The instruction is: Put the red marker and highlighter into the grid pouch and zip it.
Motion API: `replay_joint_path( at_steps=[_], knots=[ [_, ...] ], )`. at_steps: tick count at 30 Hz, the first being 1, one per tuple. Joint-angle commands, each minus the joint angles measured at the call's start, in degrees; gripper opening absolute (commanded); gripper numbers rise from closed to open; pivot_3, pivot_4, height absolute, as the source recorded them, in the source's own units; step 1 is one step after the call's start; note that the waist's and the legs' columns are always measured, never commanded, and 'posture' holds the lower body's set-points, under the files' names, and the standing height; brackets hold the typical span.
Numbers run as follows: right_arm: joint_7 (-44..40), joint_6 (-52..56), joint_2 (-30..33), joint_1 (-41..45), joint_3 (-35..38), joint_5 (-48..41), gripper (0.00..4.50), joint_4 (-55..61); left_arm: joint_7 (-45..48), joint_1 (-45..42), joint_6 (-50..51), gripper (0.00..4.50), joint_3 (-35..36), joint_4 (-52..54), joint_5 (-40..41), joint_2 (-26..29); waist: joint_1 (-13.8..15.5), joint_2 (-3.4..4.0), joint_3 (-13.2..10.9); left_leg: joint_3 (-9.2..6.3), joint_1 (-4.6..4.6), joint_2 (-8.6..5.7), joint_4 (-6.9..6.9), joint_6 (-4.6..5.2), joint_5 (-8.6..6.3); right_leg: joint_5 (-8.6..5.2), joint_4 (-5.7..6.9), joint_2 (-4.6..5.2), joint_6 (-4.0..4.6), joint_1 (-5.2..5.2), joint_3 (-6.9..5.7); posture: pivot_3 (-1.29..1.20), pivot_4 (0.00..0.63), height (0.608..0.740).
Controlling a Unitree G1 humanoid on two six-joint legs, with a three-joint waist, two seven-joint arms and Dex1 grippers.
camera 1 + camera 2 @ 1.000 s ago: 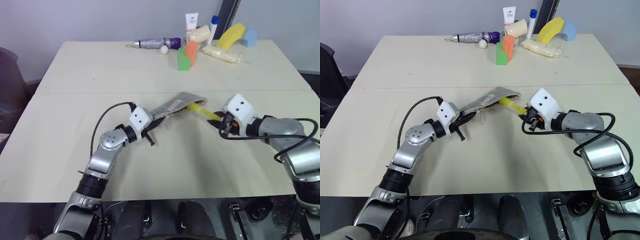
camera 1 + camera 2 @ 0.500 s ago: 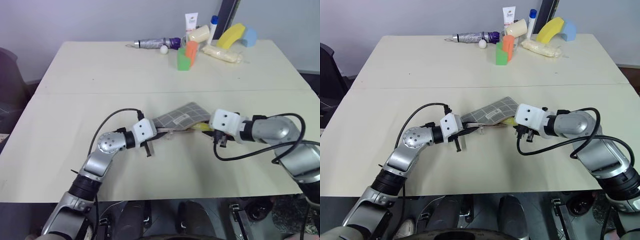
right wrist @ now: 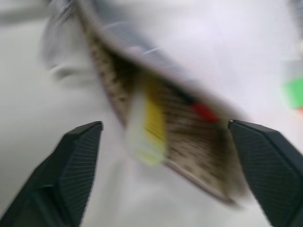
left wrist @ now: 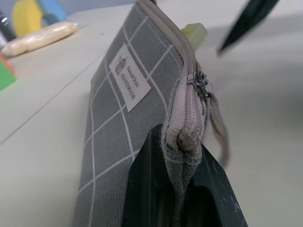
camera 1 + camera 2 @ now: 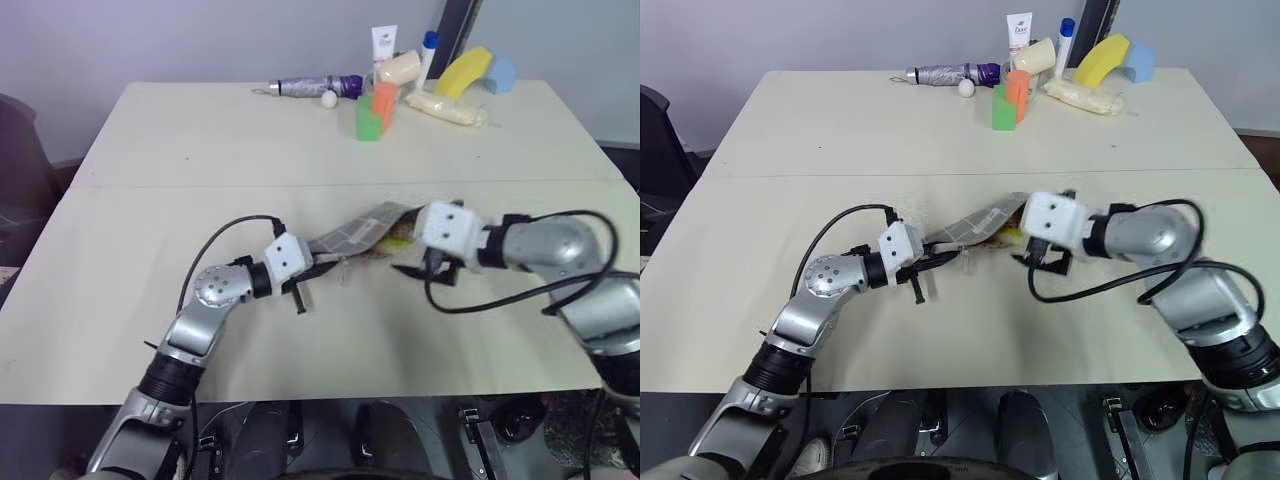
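We are pinching the flat grey grid-lined fabric pouch [image 4: 118, 118] in the left gripper [image 4: 182, 189] mid-bench; right gripper [image 3: 165, 151] is gaping wide, empty. Chunky yellow highlighter [image 3: 151, 127] is protruding; we should nudge it fully inside before zipping.

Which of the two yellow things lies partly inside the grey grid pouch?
The short yellow highlighter, poking from the grid pouch; the curved yellow foam shape rests apart.

My right tool [image 3: 165, 177] gapes wide before the grid pouch [image 3: 189, 127]; highlighter [image 3: 152, 125] and red marker [image 3: 204, 112] sit inside.
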State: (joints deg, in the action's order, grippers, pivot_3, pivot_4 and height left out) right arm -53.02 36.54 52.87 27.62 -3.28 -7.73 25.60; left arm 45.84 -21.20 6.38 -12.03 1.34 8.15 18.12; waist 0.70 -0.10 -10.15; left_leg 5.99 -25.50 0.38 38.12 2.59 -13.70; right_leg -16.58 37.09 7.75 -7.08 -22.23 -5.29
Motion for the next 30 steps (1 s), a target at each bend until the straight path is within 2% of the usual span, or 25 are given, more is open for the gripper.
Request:
replay_joint_path(
  at_steps=[1, 6, 7, 13, 17, 20, 26, 27, 30],
  knots=[
    [0.05, 3.18, -1.23, 2.11, 5.66, -5.57, 4.44, 1.99, -5.73, -3.37, 5.14, 0.0, 4.26, 0.98, 3.86, -3.86, 0.07, -0.01, -0.01, -0.01, 0.0, 0.0, 0.0, 0.01, 0.0, 0.0, 0.01, 0.0, 0.0, 0.01, 0.0, 0.0, 0.15, 0.74],
    [2.85, 11.14, -6.8, 0.25, 7.83, -13.25, 4.44, 3.55, -13.42, -7.03, 14.66, 0.0, 7.71, 1.67, 9.33, -12.0, 0.08, -0.04, 0.0, -0.04, 0.0, -0.01, 0.03, 0.02, -0.01, 0.01, 0.01, -0.02, -0.01, 0.06, -0.02, 0.0, 0.15, 0.74],
    [5.38, 12.6, -9.87, -0.2, 7.49, -14.04, 4.44, 3.38, -13.97, -7.11, 15.45, 0.0, 7.55, 2.02, 9.53, -12.78, 0.03, -0.08, 0.01, -0.03, 0.0, -0.01, 0.03, 0.01, 0.0, 0.01, 0.01, -0.03, -0.01, 0.06, -0.03, 0.0, 0.15, 0.74],
    [18.5, 16.25, -24.86, 0.32, 5.47, -14.18, 4.44, -0.01, -14.97, -6.72, 16.49, 0.0, 6.1, 2.62, 9.24, -14.27, -0.11, -0.06, 0.02, 0.03, 0.0, -0.01, 0.01, -0.06, 0.06, 0.0, 0.1, -0.13, -0.01, -0.03, -0.02, 0.0, 0.15, 0.74],
    [22.55, 16.71, -32.27, 1.68, 6.65, -16.58, 4.44, -2.44, -15.01, -6.29, 16.79, 0.0, 5.82, 2.84, 9.73, -14.6, 0.02, -0.06, 0.02, 0.02, -0.01, -0.06, 0.01, -0.06, 0.05, 0.01, 0.1, -0.11, -0.01, -0.02, -0.02, 0.0, 0.15, 0.74],
    [24.41, 16.63, -33.7, 2.37, 5.32, -15.94, 3.63, -4.1, -14.98, -6.06, 16.81, 0.0, 5.72, 3.01, 9.82, -14.58, 0.03, -0.06, 0.02, 0.02, -0.01, -0.07, 0.01, -0.05, 0.05, 0.0, 0.1, -0.11, -0.01, -0.02, -0.02, 0.0, 0.15, 0.74],
    [26.17, 17.29, -33.78, 3.21, 6.1, -17.12, 0.41, -4.58, -15.5, -5.78, 16.52, 0.0, 6.07, 3.34, 9.82, -14.49, -0.08, -0.05, 0.02, 0.02, -0.01, -0.06, -0.01, -0.05, 0.05, 0.0, 0.1, -0.13, -0.01, -0.04, -0.02, 0.0, 0.15, 0.74],
    [26.23, 17.26, -33.25, 3.24, 6.2, -17.04, 0.1, -4.5, -15.54, -5.77, 16.45, 0.0, 6.2, 3.32, 9.82, -14.37, -0.08, -0.05, 0.02, 0.02, -0.01, -0.06, -0.01, -0.05, 0.05, 0.0, 0.1, -0.13, -0.01, -0.03, -0.02, 0.0, 0.15, 0.74],
    [26.37, 16.84, -31.58, 3.28, 6.11, -16.31, 0.1, -4.18, -15.47, -5.77, 16.21, 0.0, 6.57, 3.12, 9.78, -13.96, -0.05, -0.05, 0.02, 0.02, -0.01, -0.07, -0.01, -0.04, 0.04, 0.0, 0.1, -0.12, -0.01, -0.03, -0.02, 0.0, 0.15, 0.74]
  ],
)
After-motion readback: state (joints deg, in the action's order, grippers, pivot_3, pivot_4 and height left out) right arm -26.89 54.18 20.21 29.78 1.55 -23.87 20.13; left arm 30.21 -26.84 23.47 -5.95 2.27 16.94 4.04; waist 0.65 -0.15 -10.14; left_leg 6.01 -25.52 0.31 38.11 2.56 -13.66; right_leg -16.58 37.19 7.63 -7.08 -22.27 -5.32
